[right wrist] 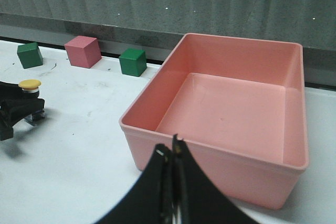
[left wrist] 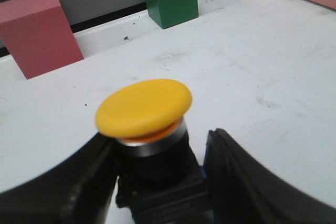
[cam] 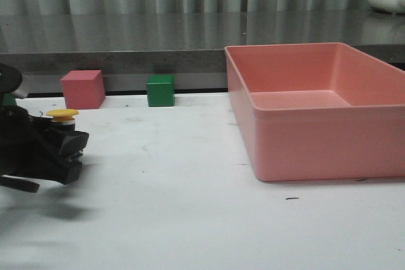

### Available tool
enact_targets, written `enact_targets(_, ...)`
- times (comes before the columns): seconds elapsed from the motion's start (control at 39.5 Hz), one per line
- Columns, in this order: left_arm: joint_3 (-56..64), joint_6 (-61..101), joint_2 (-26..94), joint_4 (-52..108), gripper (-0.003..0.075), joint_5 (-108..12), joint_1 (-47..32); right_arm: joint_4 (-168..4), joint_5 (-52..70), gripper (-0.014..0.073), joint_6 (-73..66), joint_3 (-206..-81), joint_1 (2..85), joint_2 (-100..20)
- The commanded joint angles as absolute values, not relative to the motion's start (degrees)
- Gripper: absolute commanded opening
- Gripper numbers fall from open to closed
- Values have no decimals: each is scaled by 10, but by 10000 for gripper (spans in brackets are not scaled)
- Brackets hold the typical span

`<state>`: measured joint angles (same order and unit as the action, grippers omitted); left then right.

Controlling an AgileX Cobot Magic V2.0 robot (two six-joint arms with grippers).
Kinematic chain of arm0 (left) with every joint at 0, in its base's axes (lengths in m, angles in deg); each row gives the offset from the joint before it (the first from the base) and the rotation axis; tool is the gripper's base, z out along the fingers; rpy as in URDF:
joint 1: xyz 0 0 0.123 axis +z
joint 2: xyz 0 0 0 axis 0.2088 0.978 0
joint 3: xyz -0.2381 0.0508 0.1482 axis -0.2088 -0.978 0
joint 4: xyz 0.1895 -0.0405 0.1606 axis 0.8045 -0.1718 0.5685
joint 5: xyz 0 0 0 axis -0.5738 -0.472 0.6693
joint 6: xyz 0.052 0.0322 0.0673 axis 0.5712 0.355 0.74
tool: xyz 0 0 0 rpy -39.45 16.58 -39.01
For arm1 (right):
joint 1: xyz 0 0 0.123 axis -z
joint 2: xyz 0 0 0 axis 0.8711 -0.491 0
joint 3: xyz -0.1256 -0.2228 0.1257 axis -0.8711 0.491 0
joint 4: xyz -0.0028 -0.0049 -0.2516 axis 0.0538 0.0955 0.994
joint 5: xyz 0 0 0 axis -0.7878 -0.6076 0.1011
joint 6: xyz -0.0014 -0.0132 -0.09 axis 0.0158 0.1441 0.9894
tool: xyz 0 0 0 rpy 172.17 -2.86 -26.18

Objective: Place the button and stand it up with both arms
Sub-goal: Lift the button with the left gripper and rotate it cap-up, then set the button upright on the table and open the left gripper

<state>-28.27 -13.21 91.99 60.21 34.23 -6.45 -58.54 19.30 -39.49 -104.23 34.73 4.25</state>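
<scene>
**Button Upright in Left Claw, Far Left of Desk**

The button (left wrist: pixel 144 109) sits between the left claw (cam: pixel 54 150) fingers, gripped at its black base, axis vertical, cap up, low over the desk (cam: pixel 190 219). The right claw (right wrist: pixel 172 182) is closed, empty, well apart above the pink bin (right wrist: pixel 231 108). Pink cube (cam: pixel 83 89) and green cube (cam: pixel 160 90) stand behind; nothing obstructs.

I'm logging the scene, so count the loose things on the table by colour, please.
Green cubes: 2
Pink cube: 1
Pink bin: 1
Yellow-capped button: 1
Total: 5
</scene>
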Motion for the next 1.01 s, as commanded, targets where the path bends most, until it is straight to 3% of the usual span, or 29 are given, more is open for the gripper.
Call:
enact_targets(0.0, -284, -133, 916, 591, 191, 429, -64, -575, 142, -62, -389, -1057, 351, 38)
enact_targets(0.23, -284, -133, 916, 591, 217, 429, -64, -575, 142, -62, -389, -1057, 351, 38)
enact_targets(0.46, -284, -133, 916, 591, 448, 429, -64, -575, 142, -62, -389, -1057, 351, 38)
enact_targets(0.53, -284, -133, 916, 591, 489, 429, -64, -575, 142, -62, -389, -1057, 351, 38)
enact_targets(0.99, -304, -132, 852, 591, 496, 429, -64, -575, 142, -62, -389, -1057, 351, 38)
